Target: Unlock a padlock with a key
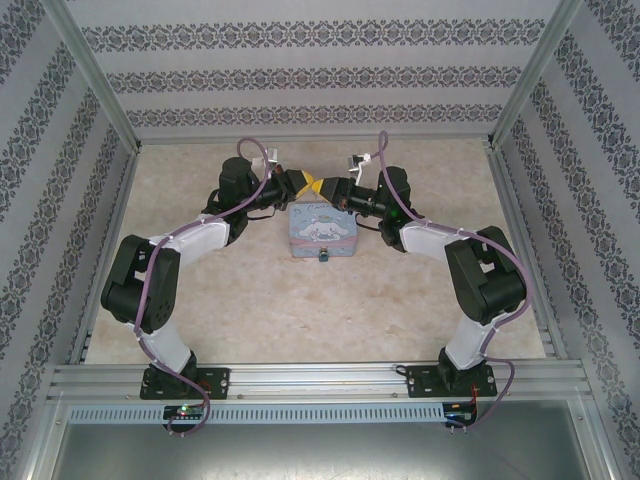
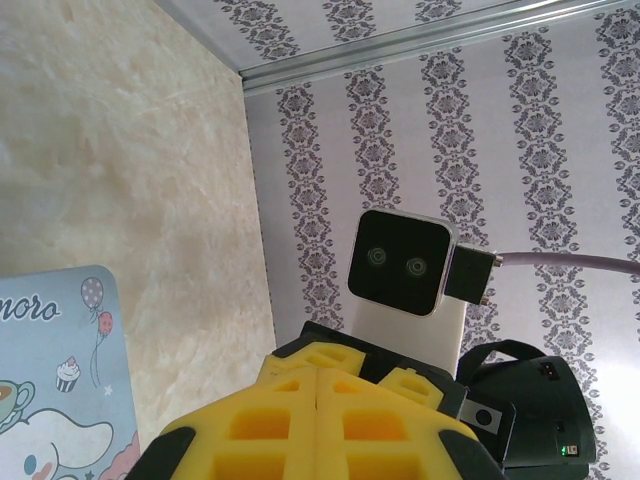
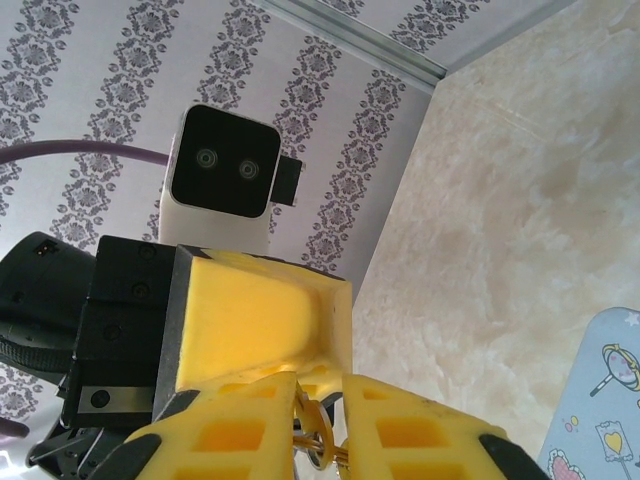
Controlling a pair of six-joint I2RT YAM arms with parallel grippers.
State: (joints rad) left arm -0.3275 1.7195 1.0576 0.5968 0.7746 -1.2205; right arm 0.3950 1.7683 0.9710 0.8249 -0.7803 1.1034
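Observation:
The tiny dark padlock (image 1: pixel 322 257) hangs at the near edge of the pale-blue cartoon tin (image 1: pixel 322 228). Both grippers meet tip to tip above the tin's far side. My left gripper (image 1: pixel 305 184) (image 2: pixel 318 372) is shut, its yellow pads pressed together with nothing showing between them. My right gripper (image 1: pixel 331 188) (image 3: pixel 320 388) is part open around a brass-coloured key (image 3: pixel 318 425) on a ring. The key lies flat against one finger (image 3: pixel 250 420), and the ring and a second key span the gap to the other finger. The left gripper's broad yellow pad (image 3: pixel 255 320) sits just beyond the key's top.
The tin's printed lid shows at the lower left corner (image 2: pixel 50 380) and the lower right corner (image 3: pixel 600 400) of the wrist views. Patterned walls and metal frame rails close in the marble-look table (image 1: pixel 250 300) on three sides. Open tabletop lies in front of the tin.

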